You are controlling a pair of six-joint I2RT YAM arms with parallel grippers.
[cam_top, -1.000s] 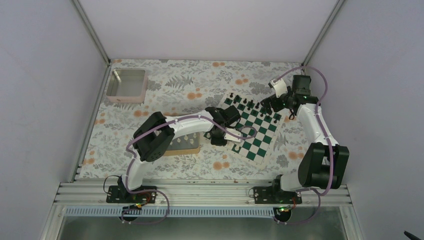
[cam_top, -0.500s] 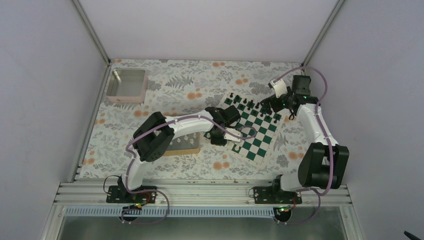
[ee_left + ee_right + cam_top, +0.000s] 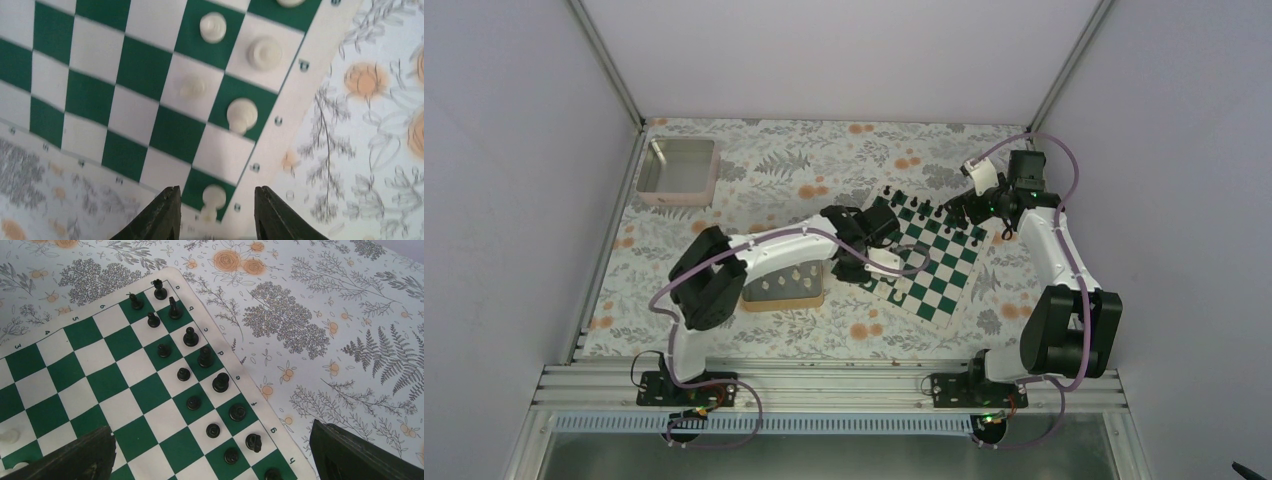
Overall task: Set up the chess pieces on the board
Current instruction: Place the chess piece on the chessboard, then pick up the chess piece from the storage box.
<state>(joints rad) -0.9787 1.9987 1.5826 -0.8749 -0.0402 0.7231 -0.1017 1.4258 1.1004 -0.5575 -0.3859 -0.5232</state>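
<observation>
Plain pale walls [image 3: 844, 50] close in the desk [image 3: 754, 170] on three sides, with thin metal posts [image 3: 608, 65] at the far corners. A cloth [image 3: 300, 315] printed with grey ferns and orange flowers covers it. An aluminium rail [image 3: 824, 385] runs along the near edge.

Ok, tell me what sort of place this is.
Probably a robotics test cell: plain walls and aluminium framing enclose a floral-cloth table, with two robot arms bolted to its near rail and a chessboard set out.
</observation>
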